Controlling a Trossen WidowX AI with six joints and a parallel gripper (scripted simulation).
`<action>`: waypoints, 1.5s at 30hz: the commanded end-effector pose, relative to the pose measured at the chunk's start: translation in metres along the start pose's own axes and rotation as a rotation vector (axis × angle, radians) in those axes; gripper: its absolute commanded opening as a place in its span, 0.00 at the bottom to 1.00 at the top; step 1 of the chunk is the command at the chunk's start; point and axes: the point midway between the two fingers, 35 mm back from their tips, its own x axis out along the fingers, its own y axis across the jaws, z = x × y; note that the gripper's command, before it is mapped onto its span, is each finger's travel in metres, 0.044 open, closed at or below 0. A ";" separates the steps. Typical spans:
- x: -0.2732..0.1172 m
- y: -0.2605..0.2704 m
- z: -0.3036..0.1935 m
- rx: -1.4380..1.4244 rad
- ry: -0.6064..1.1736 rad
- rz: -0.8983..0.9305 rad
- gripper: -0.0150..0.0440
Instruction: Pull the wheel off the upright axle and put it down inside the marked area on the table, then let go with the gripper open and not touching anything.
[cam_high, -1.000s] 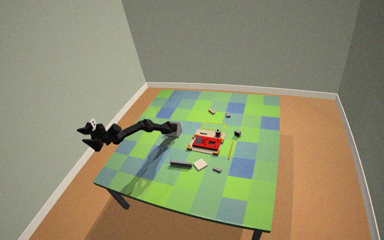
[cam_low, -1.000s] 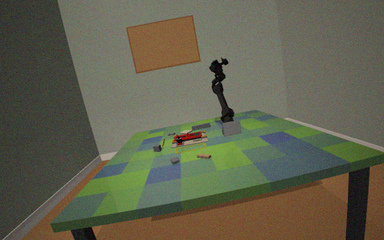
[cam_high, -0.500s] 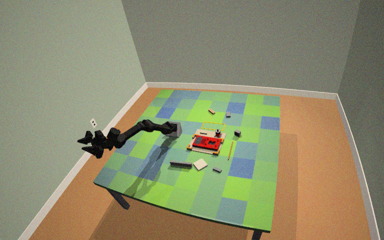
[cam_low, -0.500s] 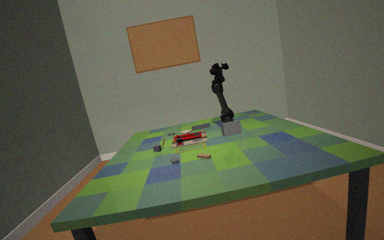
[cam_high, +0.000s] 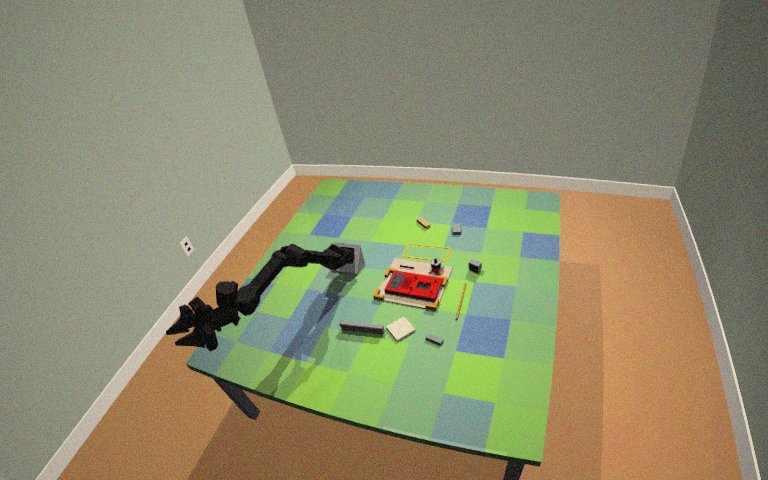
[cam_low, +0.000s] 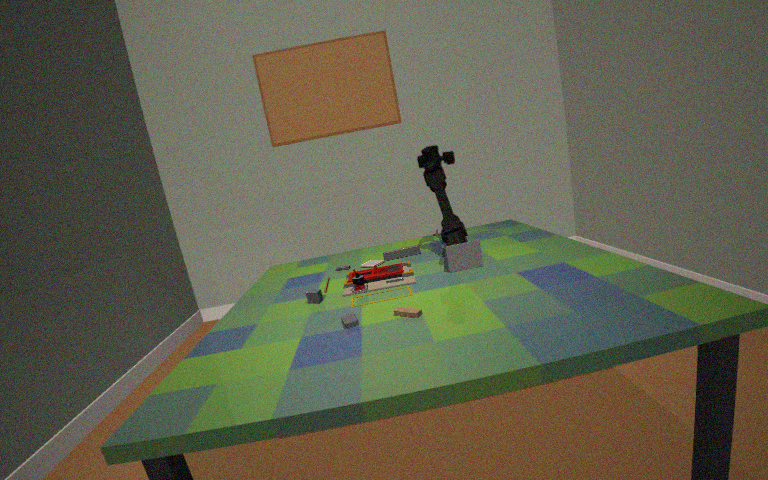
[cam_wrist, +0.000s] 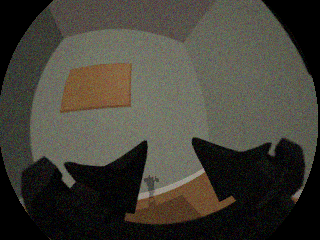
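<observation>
A black robot arm (cam_high: 266, 277) stretches from its grey base (cam_high: 349, 258) toward the left edge of the frame in the top view, its claw (cam_high: 182, 333) hanging out past the corner of the checkered green-and-blue table (cam_high: 396, 390), partly spread and holding nothing. In the exterior view the arm (cam_low: 444, 203) rises steeply from the base (cam_low: 462, 255) at the upper middle of the frame, with the claw (cam_low: 436, 158) high above the tabletop and well apart from everything on it. The wrist view shows the two dark fingers pointing at a grey-green wall, with an orange board (cam_wrist: 96, 87) in the upper left of the frame and only open air between them.

The wheel (cam_high: 435, 264), a small dark part, sits on its upright axle at the back right corner of the red board (cam_high: 413, 284) near the middle of the table. The marked area, a yellow outline (cam_high: 427, 251), lies just behind the board. In the exterior view, the wheel (cam_low: 356, 279) appears at the board's left end, just above the yellow outline (cam_low: 380, 296).

Scattered around are a long grey bar (cam_high: 361, 327), a pale square tile (cam_high: 400, 328), a pencil (cam_high: 460, 300), a tan block (cam_high: 423, 222) and small grey blocks (cam_high: 474, 265).
</observation>
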 end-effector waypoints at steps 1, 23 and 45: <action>-0.006 0.014 -0.053 0.072 0.138 -0.005 0.76; -0.115 0.167 -0.223 0.313 0.755 0.131 0.76; -0.316 0.334 -0.249 0.384 1.289 0.422 0.76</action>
